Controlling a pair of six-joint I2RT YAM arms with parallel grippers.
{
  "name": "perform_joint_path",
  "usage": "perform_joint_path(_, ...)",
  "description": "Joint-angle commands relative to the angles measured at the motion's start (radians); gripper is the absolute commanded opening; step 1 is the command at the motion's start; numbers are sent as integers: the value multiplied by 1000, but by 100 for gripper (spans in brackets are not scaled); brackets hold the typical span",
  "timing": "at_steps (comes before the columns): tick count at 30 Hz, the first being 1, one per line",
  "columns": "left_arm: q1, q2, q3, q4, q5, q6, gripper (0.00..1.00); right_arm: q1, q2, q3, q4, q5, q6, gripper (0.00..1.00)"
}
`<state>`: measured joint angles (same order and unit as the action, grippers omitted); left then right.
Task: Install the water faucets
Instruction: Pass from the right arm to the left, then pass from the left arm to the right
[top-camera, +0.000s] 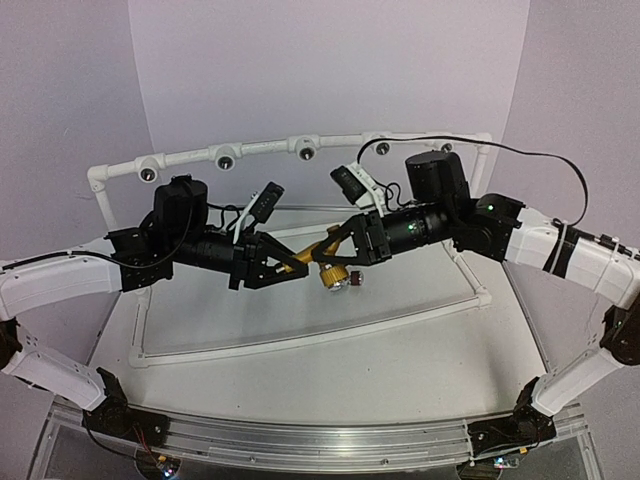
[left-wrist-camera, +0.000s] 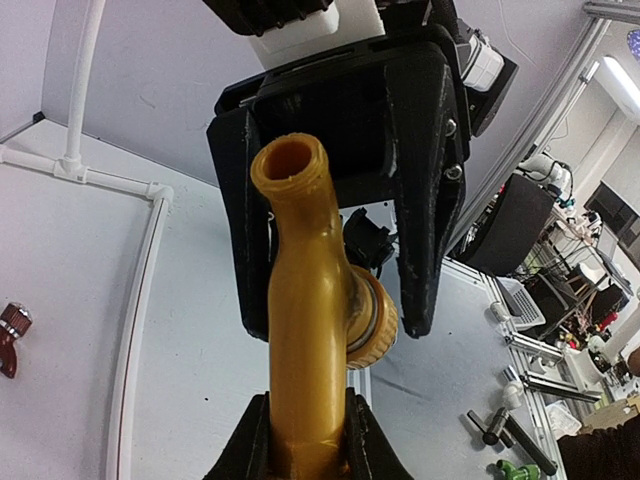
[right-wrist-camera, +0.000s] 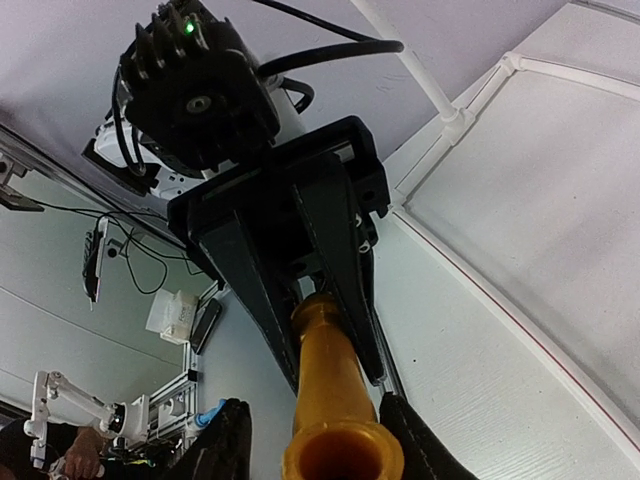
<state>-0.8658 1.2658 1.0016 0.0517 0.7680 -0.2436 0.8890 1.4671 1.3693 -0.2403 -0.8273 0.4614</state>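
Note:
The yellow-orange faucet (top-camera: 308, 257) hangs in the air between both arms, above the table inside the pipe frame. My left gripper (top-camera: 285, 262) is shut on its body, and the left wrist view shows the fingers (left-wrist-camera: 368, 445) clamped on the stem (left-wrist-camera: 305, 330). My right gripper (top-camera: 335, 245) is open, with its jaws standing either side of the faucet's open end (right-wrist-camera: 340, 455); the right finger is close to the rim and the left finger stands clear. The dark reddish-brown faucet (left-wrist-camera: 10, 335) lies on the table, also seen under the grippers (top-camera: 358, 284).
A white pipe frame (top-camera: 300, 338) rings the work area. Its back rail carries round sockets with dark holes (top-camera: 226, 158). A corner of the frame shows in the left wrist view (left-wrist-camera: 158, 192). Loose fittings and tools lie off the table at the right (left-wrist-camera: 500, 425).

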Motion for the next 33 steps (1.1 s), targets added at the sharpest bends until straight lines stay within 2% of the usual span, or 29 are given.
perform_joint_path(1,7,10,33,22,5,31,0,13,30,44,-14,-40,-22,36)
perform_joint_path(6,7,15,42,10,37,34,0,13,66,70,-23,-66,-26,29)
perform_joint_path(10,7,15,49,0,54,41,0,13,89,93,-27,-102,-28,29)
perform_joint_path(11,7,15,51,-2,53,42,0,12,92,95,-26,-114,-30,27)
perform_joint_path(12,7,14,52,-3,50,43,0,13,97,98,-26,-126,-28,17)
perform_joint_path(13,7,13,52,-3,48,45,0,13,100,99,-27,-132,-21,2)
perform_joint_path(17,10,10,55,-4,39,49,0,15,107,85,-25,-181,-1,0)
perform_joint_path(19,14,7,55,-8,21,45,2,16,88,79,-45,-81,15,0)
perform_joint_path(21,17,-11,33,-9,-11,44,42,15,35,67,-147,176,11,0)
perform_joint_path(22,19,-23,19,-9,-41,44,57,14,-8,34,-170,370,4,0)
perform_joint_path(23,20,-37,3,-9,-69,44,77,11,-62,4,-176,475,-26,0)
perform_joint_path(24,21,-51,-13,-9,-96,44,88,7,-122,-43,-172,556,-87,0)
perform_joint_path(25,22,-58,-24,-9,-114,44,91,-10,-182,-93,-162,617,-123,0)
perform_joint_path(27,24,-66,-45,-9,-156,37,92,-65,-242,-123,-173,631,-223,0)
perform_joint_path(29,24,-53,-57,-9,-205,18,91,-89,-236,-55,-312,738,-346,0)
perform_joint_path(31,23,-12,-54,-9,-243,-3,89,-90,-239,-13,-396,893,-482,0)
perform_joint_path(33,19,50,-39,-8,-262,-21,86,-91,-271,-32,-397,1095,-618,0)
